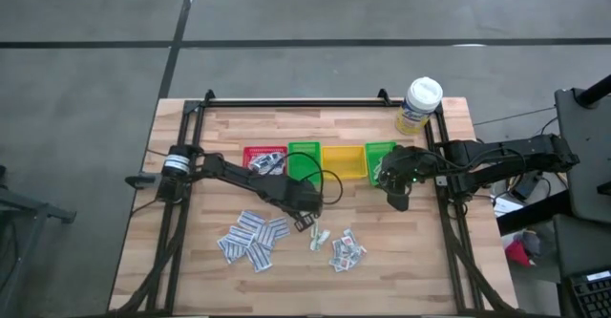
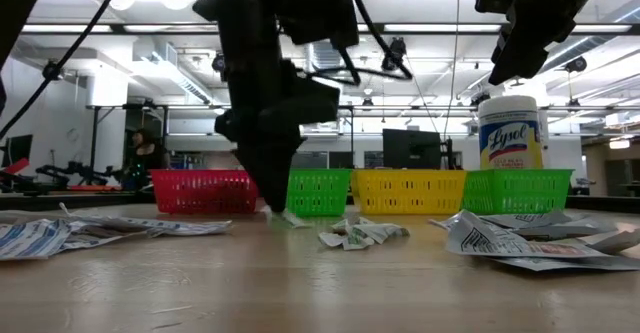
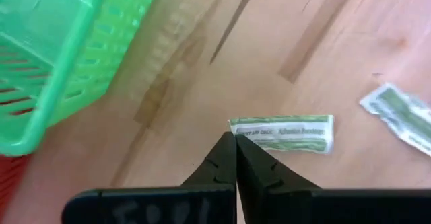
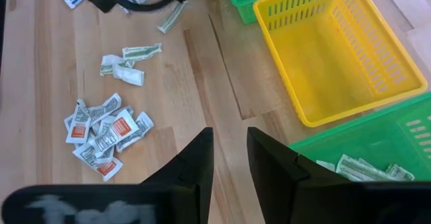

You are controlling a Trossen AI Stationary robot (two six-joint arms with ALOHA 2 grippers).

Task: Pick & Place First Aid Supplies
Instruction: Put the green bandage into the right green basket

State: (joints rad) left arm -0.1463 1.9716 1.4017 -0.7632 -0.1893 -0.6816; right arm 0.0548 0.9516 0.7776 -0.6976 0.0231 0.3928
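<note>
The first aid supplies lie on the wooden table in three loose groups: blue-print packets [image 1: 250,240], a few green-print packets [image 1: 318,238] and red-print packets [image 1: 346,251]. My left gripper [image 3: 236,139] points steeply down just in front of the left green bin [image 1: 305,163], shut on one green-print strip packet [image 3: 283,133]. My right gripper [image 4: 230,153] hangs open above the table near the right green bin [image 1: 380,160], with nothing between its fingers. That bin holds several green-print packets [image 4: 367,169], and the red bin [image 1: 264,160] holds some packets too. My left gripper pinches the strip packet's one short end [image 3: 241,128] between the tips of its two fingers, coming from above and pointing steeply down. The packet sticks out sideways from the fingertips [image 2: 272,205], close over the table; whether its free end touches the wood I cannot tell.
Red, green, yellow [image 1: 344,162] and green bins stand in a row across the table's middle. A white-capped bottle with a yellow label [image 1: 420,106] stands at the far right corner. Bare wood lies along the near edge and at the far left.
</note>
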